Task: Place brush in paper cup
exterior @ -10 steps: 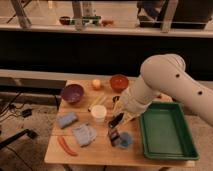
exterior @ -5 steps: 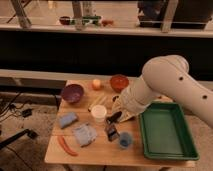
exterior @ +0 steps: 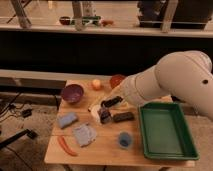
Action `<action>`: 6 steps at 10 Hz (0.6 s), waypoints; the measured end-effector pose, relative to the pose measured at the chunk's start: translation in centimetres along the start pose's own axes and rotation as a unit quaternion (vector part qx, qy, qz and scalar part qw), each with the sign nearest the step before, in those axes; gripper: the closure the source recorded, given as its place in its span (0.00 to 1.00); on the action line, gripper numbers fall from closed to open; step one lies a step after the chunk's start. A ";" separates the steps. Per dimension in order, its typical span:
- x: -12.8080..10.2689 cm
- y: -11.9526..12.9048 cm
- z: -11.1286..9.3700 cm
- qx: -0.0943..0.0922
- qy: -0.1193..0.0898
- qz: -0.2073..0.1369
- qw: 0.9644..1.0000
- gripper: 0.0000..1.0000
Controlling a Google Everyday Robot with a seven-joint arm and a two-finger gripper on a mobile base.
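Table (exterior: 107, 152): wooden, carrying all the items listed below.
Arm (exterior: 172, 80): white, bulky, reaching in from the right over the middle of the table.
Claw (exterior: 105, 115): dark, high over the table centre, just right of the cup and overlapping its rim as seen. Cannot tell whether it is apart, together or clamped on anything.
Brush (exterior: 104, 120): a slim dark shape at the claw tip, well above the table, overlapping the cup as seen. Cannot be told cleanly from the claw, and cannot tell whether it is inside the cup.
Cup (exterior: 94, 113): white paper, upright, partly hidden by the claw.
Block (exterior: 123, 117): dark, rectangular, lying just right of the claw.
Blue cup (exterior: 125, 139): upright, near the front edge, left of the tray.
Tray (exterior: 176, 149): green, rectangular, on the right end.
Purple bowl (exterior: 72, 93): back left.
Orange bowl (exterior: 117, 80): back centre, partly behind the arm.
Orange ball (exterior: 96, 84): between the two bowls.
Sponge (exterior: 67, 119): blue, left side.
Cloth (exterior: 84, 134): grey-blue, crumpled, in front of the sponge.
Red item (exterior: 65, 145): long, curved, at the front left corner.
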 end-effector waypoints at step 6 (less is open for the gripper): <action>-0.7 -3.9 -0.3 0.030 0.002 -0.044 0.999 0.85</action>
